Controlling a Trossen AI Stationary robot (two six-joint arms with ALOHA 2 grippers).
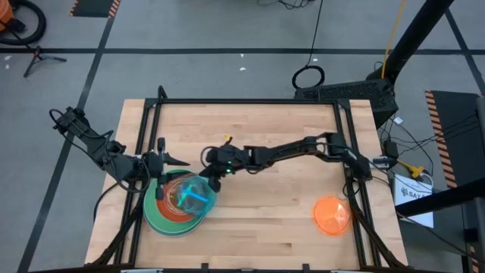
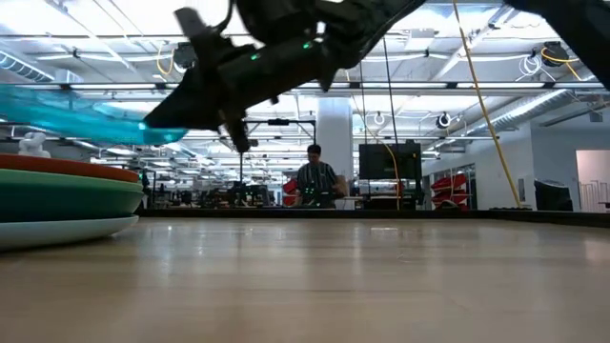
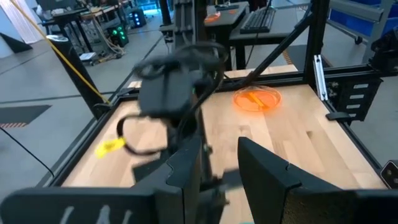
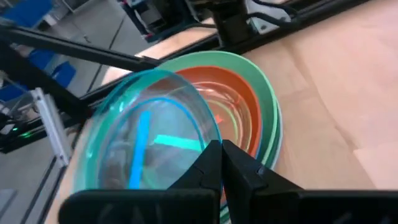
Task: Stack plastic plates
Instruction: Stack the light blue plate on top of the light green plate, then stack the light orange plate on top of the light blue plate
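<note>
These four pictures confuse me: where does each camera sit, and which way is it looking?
High view: above the table, straight down; both arms, plate stack, orange plate.
Low view: table height, level toward the room; right gripper holding the cyan plate above the stack.
Left wrist view: on the left arm, across the table; left gripper fingers apart.
Right wrist view: on the right arm; right gripper pinching the cyan plate's rim.
Shared: high and left wrist views both show the orange plate.
</note>
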